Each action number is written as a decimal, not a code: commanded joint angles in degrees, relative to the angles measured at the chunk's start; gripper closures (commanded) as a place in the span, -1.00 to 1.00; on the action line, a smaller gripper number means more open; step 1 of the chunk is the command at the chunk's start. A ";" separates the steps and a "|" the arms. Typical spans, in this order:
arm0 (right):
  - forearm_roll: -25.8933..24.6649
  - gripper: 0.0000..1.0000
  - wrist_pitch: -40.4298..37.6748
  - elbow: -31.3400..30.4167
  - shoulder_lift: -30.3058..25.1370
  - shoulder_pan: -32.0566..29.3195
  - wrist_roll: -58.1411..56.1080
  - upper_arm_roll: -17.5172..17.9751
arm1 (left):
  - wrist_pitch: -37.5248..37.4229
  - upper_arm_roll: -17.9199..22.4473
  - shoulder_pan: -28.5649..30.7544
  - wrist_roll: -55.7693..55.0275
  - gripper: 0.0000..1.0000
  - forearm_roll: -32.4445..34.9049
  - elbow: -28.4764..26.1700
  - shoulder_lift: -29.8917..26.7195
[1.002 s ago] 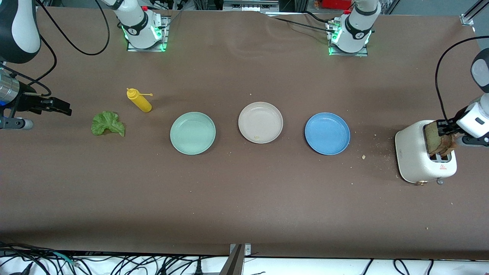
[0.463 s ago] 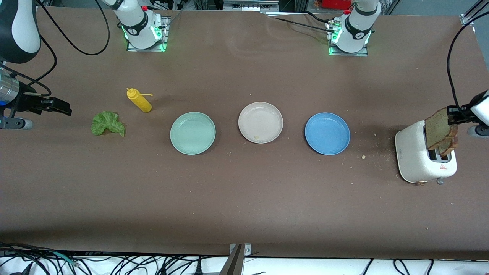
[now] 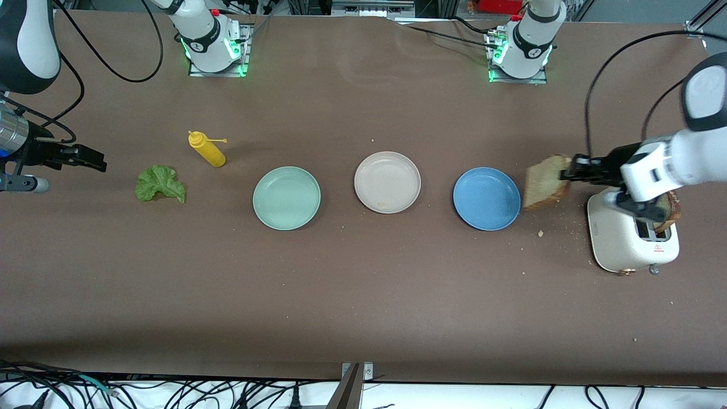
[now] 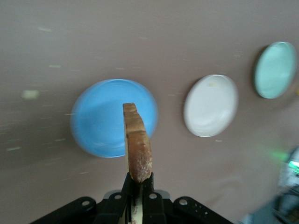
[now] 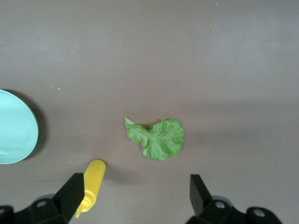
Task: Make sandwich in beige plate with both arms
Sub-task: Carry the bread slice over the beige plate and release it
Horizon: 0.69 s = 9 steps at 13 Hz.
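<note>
Left tool clamped on bread slice, slice held on edge in air, over bare bench between blue plate and toaster. Second slice upright in toaster slot, at left arm's end of bench. Beige plate mid-bench, between blue plate and mint-green plate, no food on it. Right tool waits with fingers spread wide, holding nothing, over lettuce leaf and yellow squeeze bottle near right arm's end of bench.
</note>
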 commanded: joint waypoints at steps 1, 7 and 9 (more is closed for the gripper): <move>-0.68 -1.00 -1.17 1.31 0.41 0.06 0.86 0.17 | -0.94 0.27 -5.07 -1.29 1.00 -10.53 1.65 5.63; -0.68 -1.00 -1.78 1.22 0.41 0.06 1.04 0.17 | 8.62 0.27 -15.89 4.40 1.00 -20.39 1.05 19.09; -0.68 -1.00 -1.78 1.22 0.41 0.06 1.04 0.17 | 10.13 0.27 -16.25 7.23 1.00 -23.12 0.78 21.20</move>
